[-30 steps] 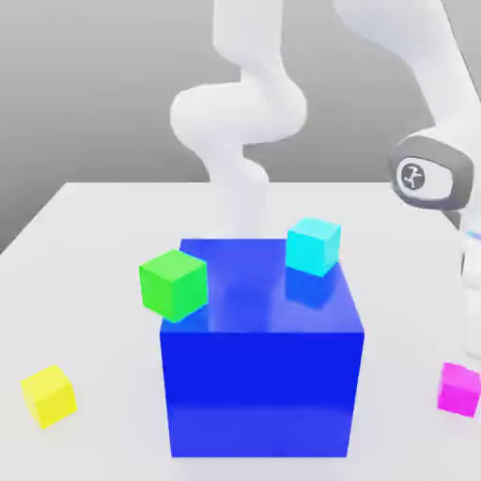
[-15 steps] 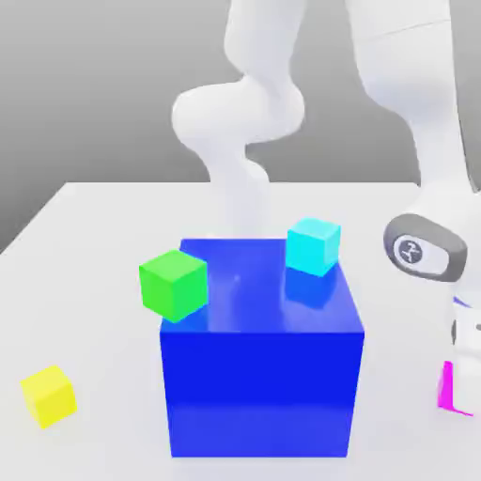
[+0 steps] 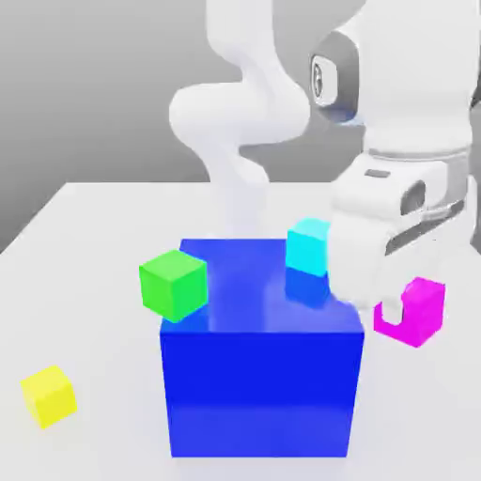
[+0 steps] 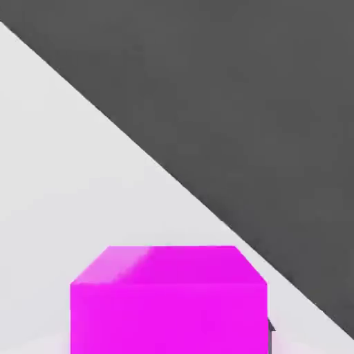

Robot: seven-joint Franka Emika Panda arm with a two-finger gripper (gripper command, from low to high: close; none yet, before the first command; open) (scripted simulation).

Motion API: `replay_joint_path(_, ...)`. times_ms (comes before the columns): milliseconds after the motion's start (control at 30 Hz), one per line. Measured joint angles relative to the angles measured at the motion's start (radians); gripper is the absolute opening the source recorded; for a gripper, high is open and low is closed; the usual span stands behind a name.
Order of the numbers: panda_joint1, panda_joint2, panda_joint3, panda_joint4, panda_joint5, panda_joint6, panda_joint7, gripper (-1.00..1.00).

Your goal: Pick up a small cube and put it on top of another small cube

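Pinching the pink cube (image 3: pixel 428 312) in my gripper (image 3: pixel 393 315), I'm carrying it, next needing to swing toward nine o'clock

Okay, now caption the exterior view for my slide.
Franka Panda gripper holding a magenta cube beside a large blue block bearing green and cyan cubes.

The exterior view stands in front of the table (image 3: pixel 94 282), facing the arm's base and looking somewhat down from farther back. The hand view looks from the hand (image 3: pixel 395 216), very near to the magenta cube (image 3: pixel 420 310). Both views share this cube and some tabletop.
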Motion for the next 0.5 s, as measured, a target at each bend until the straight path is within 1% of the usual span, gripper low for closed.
replay_joint_path(200, -0.165, -0.21, -0.132, -0.043, -0.075, -0.232, 0.018, -1.0)
replay_joint_path(233, -0.192, -0.235, -0.146, -0.057, -0.1, -0.262, 0.025, -1.0)
replay_joint_path(300, -0.218, -0.236, -0.154, -0.1, -0.129, -0.242, 0.032, -1.0)
replay_joint_path(367, -0.226, -0.21, -0.157, -0.15, -0.136, -0.173, 0.033, -1.0)
replay_joint_path(400, -0.228, -0.194, -0.158, -0.175, -0.137, -0.133, 0.032, 1.0)
replay_joint_path(500, -0.228, -0.194, -0.158, -0.175, -0.137, -0.133, 0.032, 1.0)
